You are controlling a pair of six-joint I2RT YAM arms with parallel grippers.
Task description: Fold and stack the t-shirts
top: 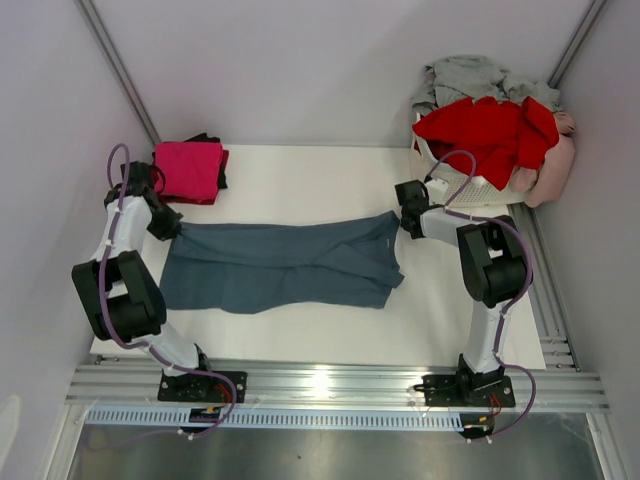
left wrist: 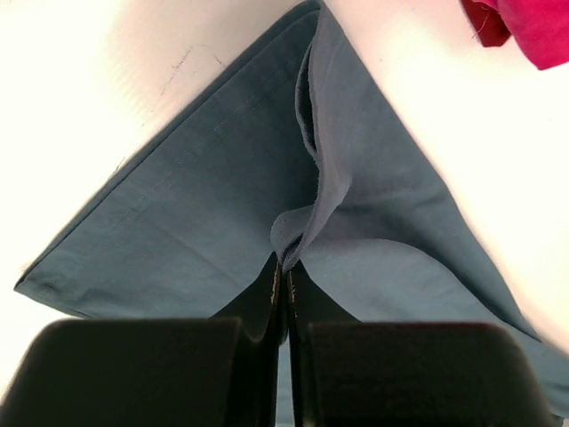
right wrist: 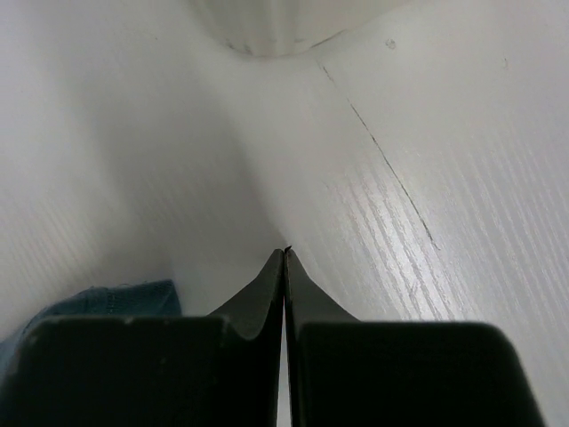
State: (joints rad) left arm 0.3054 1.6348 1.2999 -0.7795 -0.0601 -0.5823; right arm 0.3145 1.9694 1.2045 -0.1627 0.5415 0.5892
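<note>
Pinching a limp ridge of the creased slate blue-grey t-shirt (top: 280, 268), spread on the table (top: 300, 185), in the clenched left gripper (left wrist: 286, 267), right gripper (right wrist: 284, 253) closed empty just beside its other end; beyond, folded magenta t-shirt (top: 188, 168) over a mostly hidden black t-shirt (top: 224, 170), rumpled red t-shirt (top: 485, 130) draping the slatted basket (top: 472, 184).

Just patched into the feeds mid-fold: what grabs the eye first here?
A slate blue-grey t-shirt lies stretched across the middle of the table, the left claw shut on a raised fold at its left end, the right claw shut beside its right end. A red t-shirt spills over the white laundry basket at the far right; a folded magenta t-shirt sits far left.
</note>
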